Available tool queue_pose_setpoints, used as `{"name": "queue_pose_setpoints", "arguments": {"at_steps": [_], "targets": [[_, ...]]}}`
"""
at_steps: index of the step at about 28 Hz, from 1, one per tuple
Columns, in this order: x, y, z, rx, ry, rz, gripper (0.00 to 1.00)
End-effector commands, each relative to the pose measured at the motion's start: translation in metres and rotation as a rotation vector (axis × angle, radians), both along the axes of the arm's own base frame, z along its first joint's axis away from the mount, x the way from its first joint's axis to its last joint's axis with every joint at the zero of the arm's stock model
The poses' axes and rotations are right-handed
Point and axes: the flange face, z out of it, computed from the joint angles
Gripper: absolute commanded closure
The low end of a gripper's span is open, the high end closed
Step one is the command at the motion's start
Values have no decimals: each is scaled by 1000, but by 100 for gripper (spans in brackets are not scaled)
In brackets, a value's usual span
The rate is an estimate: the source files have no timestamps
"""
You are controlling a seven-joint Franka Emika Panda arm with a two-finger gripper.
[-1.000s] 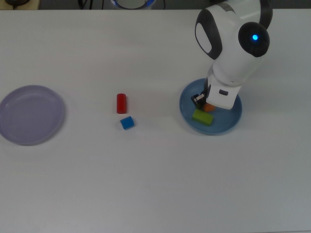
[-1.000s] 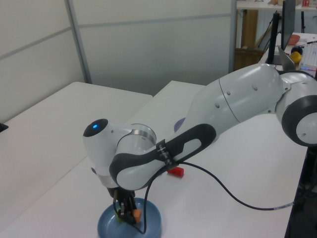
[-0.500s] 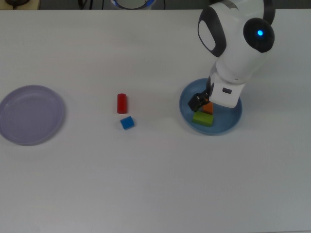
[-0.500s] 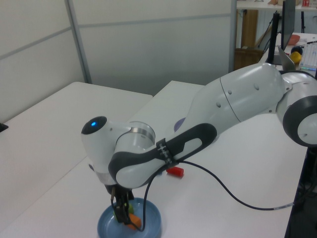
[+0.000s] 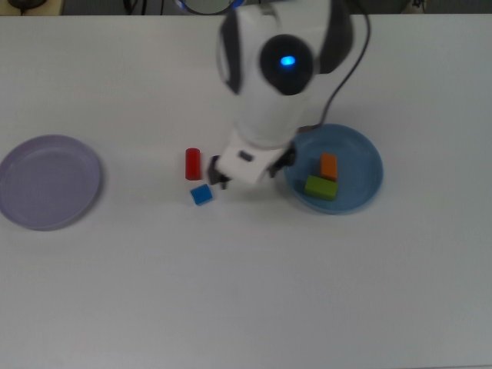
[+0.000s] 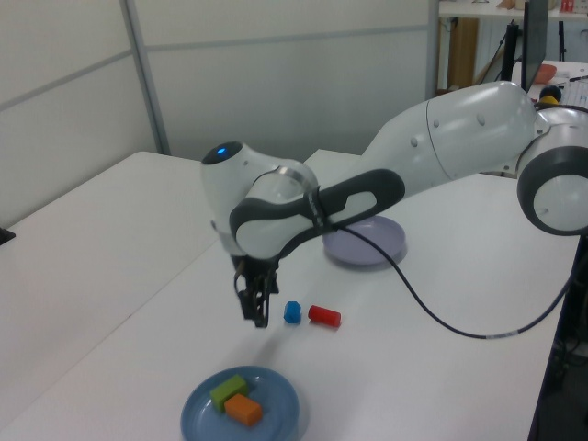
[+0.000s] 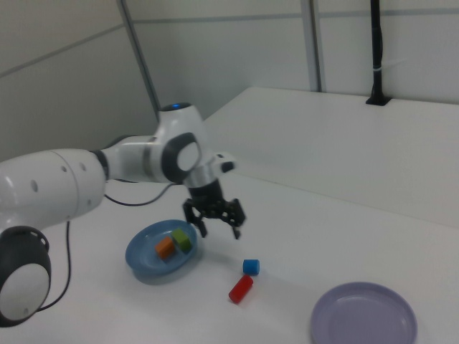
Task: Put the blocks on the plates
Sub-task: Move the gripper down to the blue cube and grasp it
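A wide white table (image 5: 246, 292) carries everything. Directly on it lie a pale lilac plate (image 5: 49, 182) at the top view's left, a blue plate (image 5: 369, 184) at the top view's right, and between them a red cylinder (image 5: 192, 164) just beside a small blue cube (image 5: 201, 194).

No readable text, labels, brand marks, numbers or signs in any view. Checked the white robot arm (image 6: 441, 156), the round blue plastic plate (image 5: 361, 154), the round pale lilac plastic plate (image 5: 46, 184) and the white table (image 5: 246, 292): all plain surfaces. Only marking on the arm is a small blue indicator light (image 5: 288, 61), carrying no characters.
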Motion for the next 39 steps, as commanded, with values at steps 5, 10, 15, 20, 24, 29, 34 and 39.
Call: {"name": "queue_pose_setpoints", "arguments": {"at_steps": [5,10,15,20,24,29,34,39], "targets": [[4,-68,-16,31,26,47,0],[8,-77,-29,29,17,41,0],[9,-77,-38,35,1,42,0],[8,-76,-40,34,5,43,6],[3,-77,-48,28,28,45,6],[-4,-84,-57,20,70,35,6],[-7,-84,-62,17,86,27,34],[-6,-84,-61,29,82,19,61]]}}
